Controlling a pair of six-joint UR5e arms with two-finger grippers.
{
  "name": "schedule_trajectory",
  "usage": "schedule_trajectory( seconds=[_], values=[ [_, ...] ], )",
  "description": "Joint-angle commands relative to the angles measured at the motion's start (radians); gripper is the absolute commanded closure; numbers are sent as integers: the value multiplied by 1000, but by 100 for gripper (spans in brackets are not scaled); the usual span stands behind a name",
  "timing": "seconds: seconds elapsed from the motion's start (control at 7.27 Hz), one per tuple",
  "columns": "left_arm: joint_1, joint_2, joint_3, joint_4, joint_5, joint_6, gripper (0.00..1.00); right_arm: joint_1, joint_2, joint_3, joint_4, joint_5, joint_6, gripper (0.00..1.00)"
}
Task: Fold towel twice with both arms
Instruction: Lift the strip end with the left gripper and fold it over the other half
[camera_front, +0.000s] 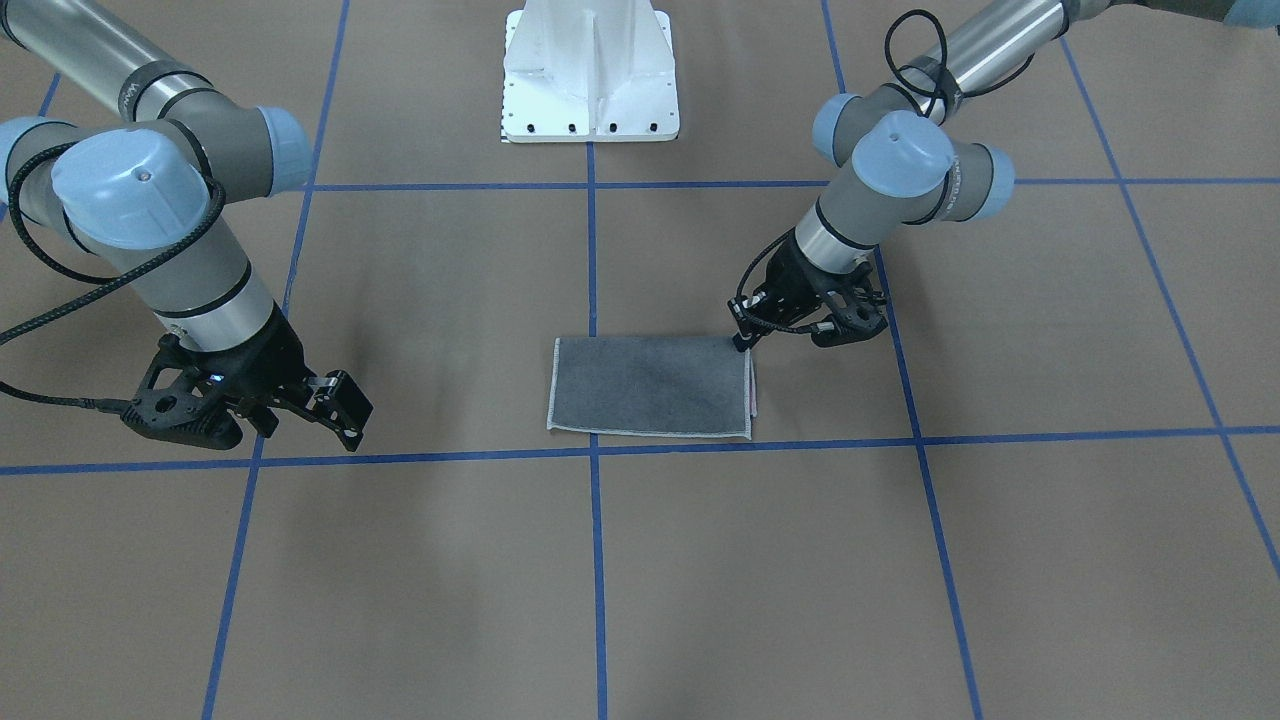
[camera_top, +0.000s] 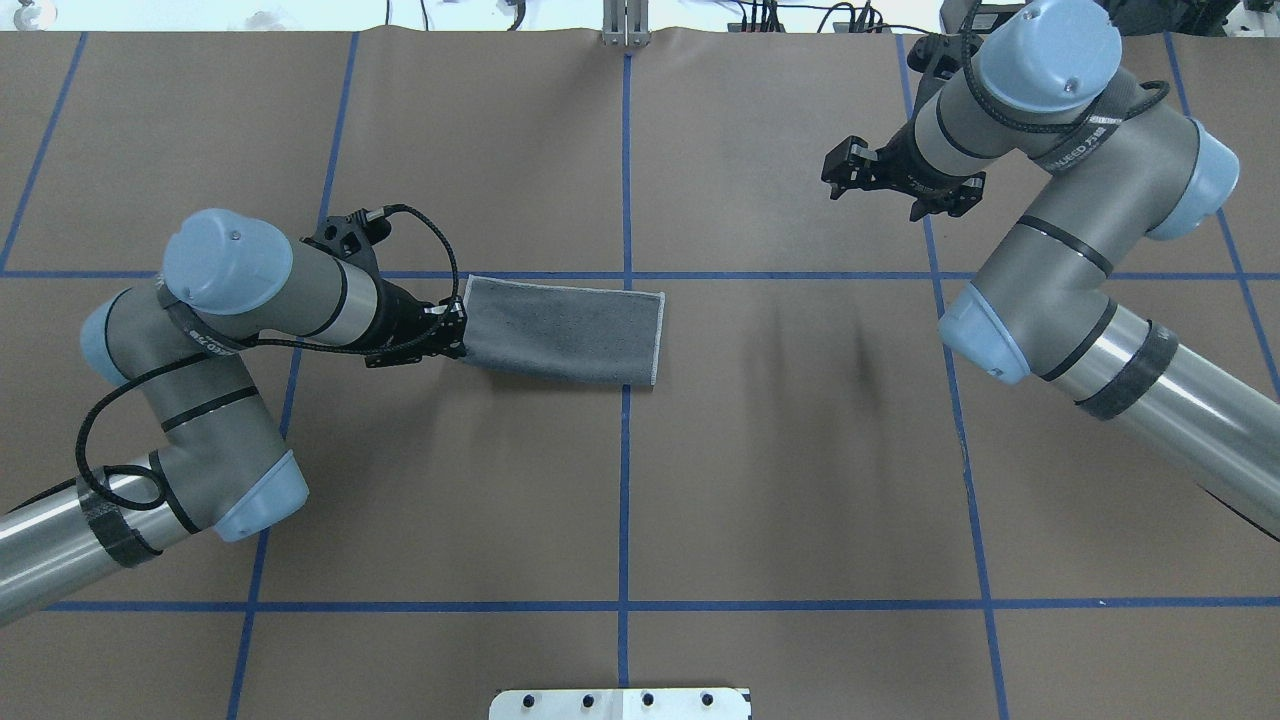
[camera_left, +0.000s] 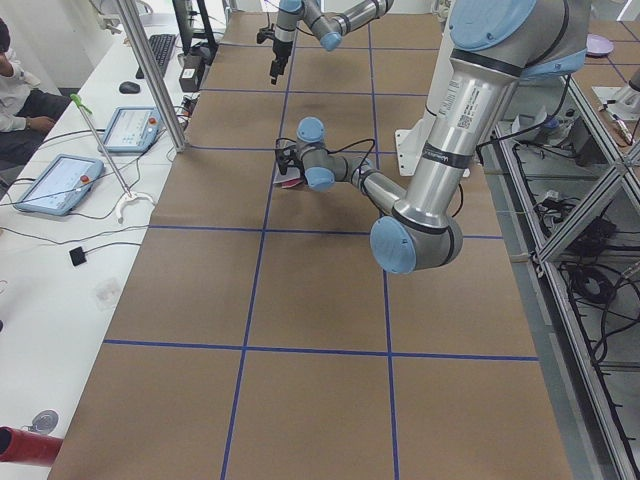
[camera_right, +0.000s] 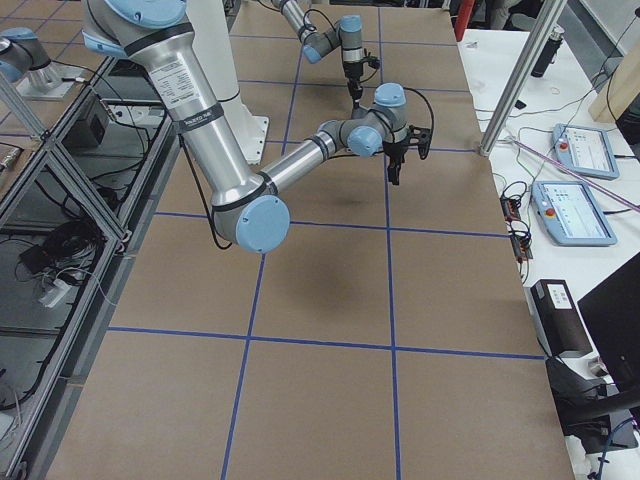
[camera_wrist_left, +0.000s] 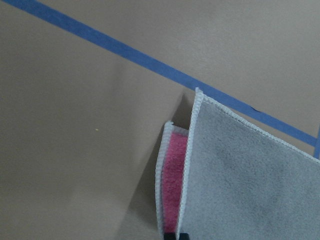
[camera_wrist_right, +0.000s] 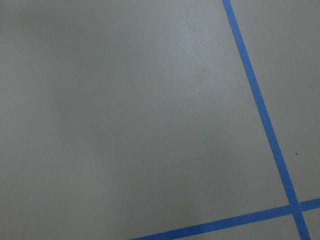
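Likely soft, light and limp, the small once-folded terry towel (camera_top: 565, 328), dark grey up at the brown table (camera_top: 800, 450) centre, is pinched at its 9 o'clock edge by the left gripper (camera_top: 460, 334), so corners seem the best hold, while the spread right gripper (camera_top: 842, 168) hovers toward 2 o'clock.

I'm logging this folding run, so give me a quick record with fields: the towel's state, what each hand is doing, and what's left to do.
towel: folded once into a rectangle, grey face up, lying on the table
left hand: shut on a corner at the towel's short end
pink face: shows only between the layers at that end
right hand: open, above bare table, well clear of the towel
folds left: one, judging by the shape
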Motion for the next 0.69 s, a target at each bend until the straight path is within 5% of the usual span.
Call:
schedule_trajectory(
  seconds=[0.0, 0.55],
  values=[
    [-9, 17, -12, 0, 0, 5, 100, 0, -9, 7, -1, 0, 0, 0],
    [8, -49, -20, 9, 16, 3, 100, 0, -17, 7, 1, 3, -6, 0]
  ],
)
